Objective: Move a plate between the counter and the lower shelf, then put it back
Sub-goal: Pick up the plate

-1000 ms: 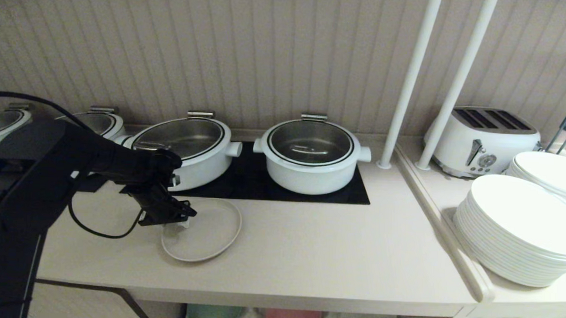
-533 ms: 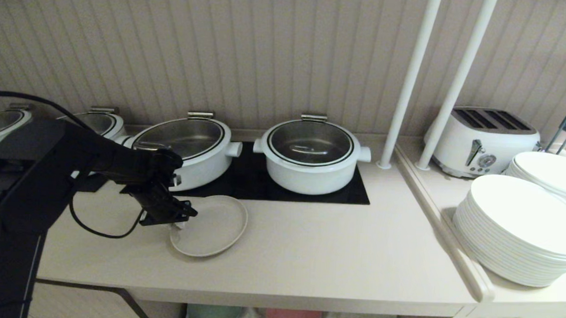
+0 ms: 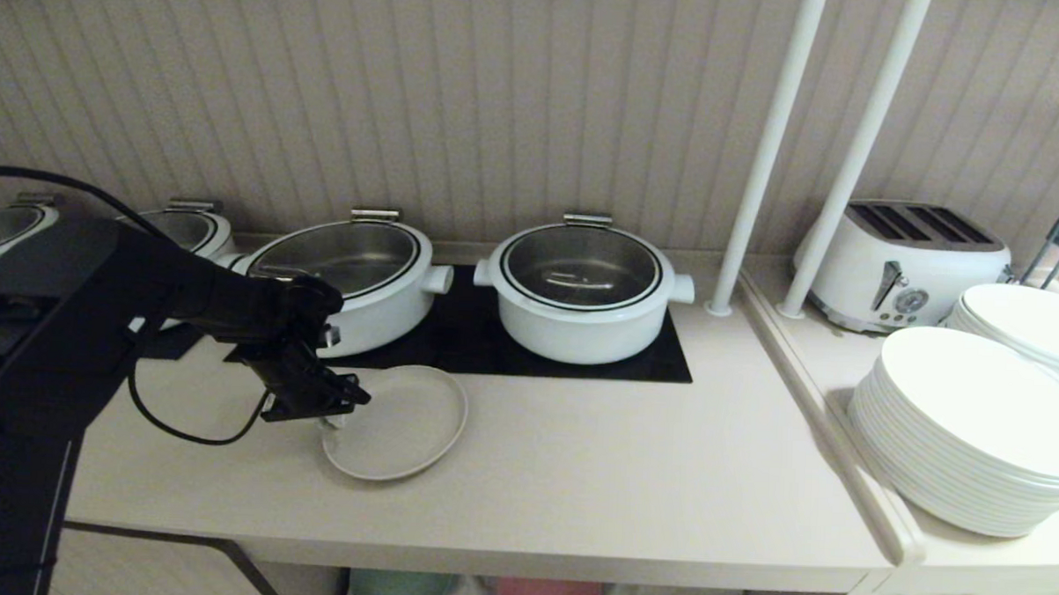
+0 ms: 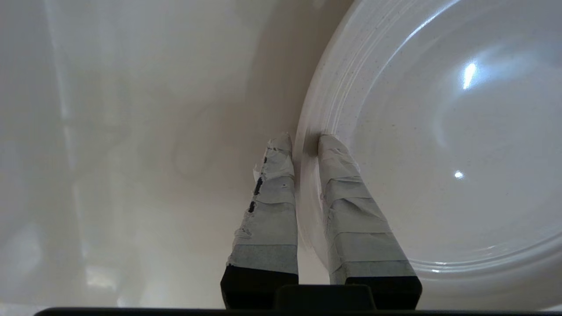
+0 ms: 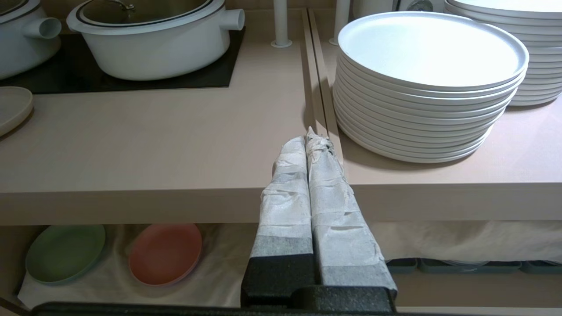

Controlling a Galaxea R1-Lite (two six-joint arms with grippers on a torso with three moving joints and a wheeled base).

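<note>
The plate's (image 3: 397,423) near-left rim is pinched between the narrowly parted fingers of the left end effector (image 3: 336,420) on the bench (image 3: 576,475). The right end effector (image 5: 312,141) is held fully closed and empty, before the bench edge.

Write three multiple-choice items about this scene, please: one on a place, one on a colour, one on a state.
1. Where is the cream plate?
A. on the counter, in front of the pots
B. on the lower shelf
C. on the toaster

2. Which colours are the two small plates on the lower shelf?
A. blue and yellow
B. green and pink
C. both white

3. What is the left hand doing?
A. hanging open above a pot
B. shut on nothing
C. shut on the plate's rim

Answers:
1 A: it lies before the black hob.
2 B: green plate, pink plate.
3 C: one finger on each side of the rim.
</note>
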